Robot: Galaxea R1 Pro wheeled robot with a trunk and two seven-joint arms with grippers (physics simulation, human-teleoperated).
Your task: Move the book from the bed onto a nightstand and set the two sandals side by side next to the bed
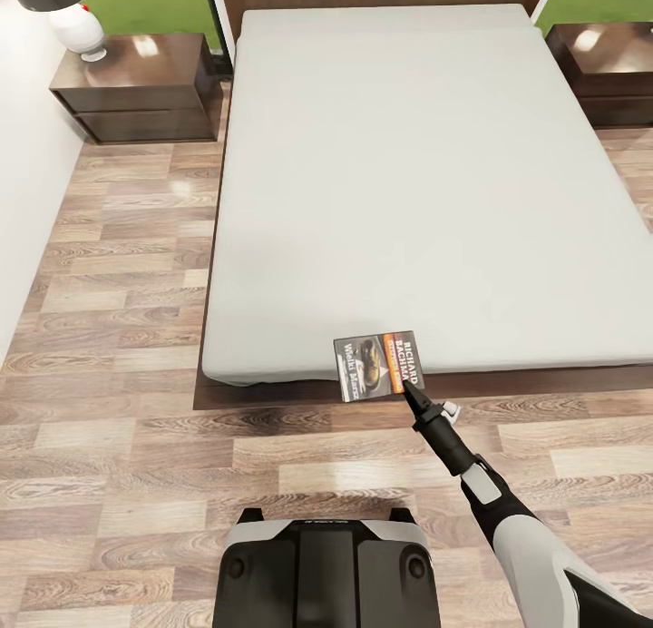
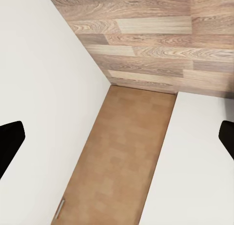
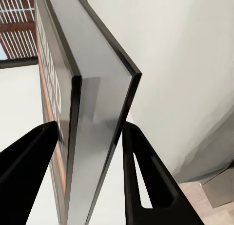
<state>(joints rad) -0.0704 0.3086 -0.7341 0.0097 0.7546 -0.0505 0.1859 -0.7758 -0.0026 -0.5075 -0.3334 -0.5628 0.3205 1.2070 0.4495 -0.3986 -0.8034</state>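
The book (image 1: 379, 365), dark with an orange band and white lettering, is at the foot edge of the bed's light-grey mattress (image 1: 390, 174) and overhangs the dark frame. My right gripper (image 1: 408, 385) reaches in from the floor side and is shut on the book's near edge. In the right wrist view the book (image 3: 97, 103) stands edge-on, pinched between the two black fingers of the right gripper (image 3: 90, 127). My left gripper (image 2: 119, 137) is open with nothing between its fingers, over white surfaces and plank floor. The sandals are out of view.
One dark nightstand (image 1: 136, 88) stands left of the headboard with a white lamp (image 1: 73, 20) on it, and a second nightstand (image 1: 608, 70) stands at the right. A white wall (image 1: 23, 183) borders the plank floor on the left. My base (image 1: 326, 569) is close to the bed's foot.
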